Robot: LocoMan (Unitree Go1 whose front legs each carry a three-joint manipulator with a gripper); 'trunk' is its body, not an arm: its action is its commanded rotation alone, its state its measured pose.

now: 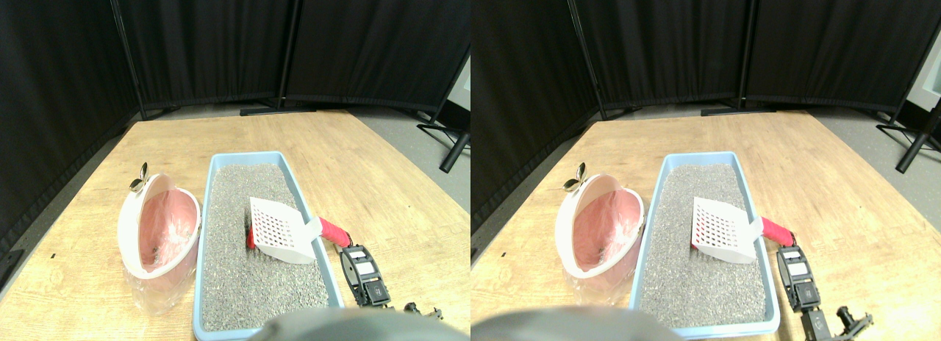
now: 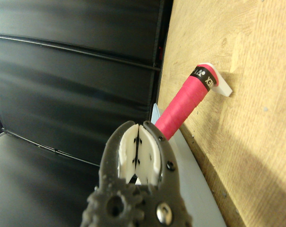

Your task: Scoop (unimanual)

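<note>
A white slotted scoop [image 1: 278, 227] lies tilted over the grey litter [image 1: 250, 282] in a light-blue tray [image 1: 208, 209], its pink wrapped handle [image 1: 334, 231] sticking out over the tray's right rim. A small red bit [image 1: 251, 239] shows at the scoop's left edge. My right gripper [image 1: 353, 250] sits on the wooden platform just right of the tray, close in front of the handle's end. In the wrist view the gripper [image 2: 138, 126] is shut with its white pads [image 2: 128, 151] together and nothing between them. The handle [image 2: 185, 101] lies just beyond the tips, apart from them.
A pink bin [image 1: 158, 234] with a white raised lid and clear liner stands left of the tray, a small metal ornament [image 1: 140, 178] on its top. The wooden platform [image 1: 367, 179] stretches right and back to black curtains [image 1: 220, 47]. Stand legs [image 1: 452, 146] sit far right.
</note>
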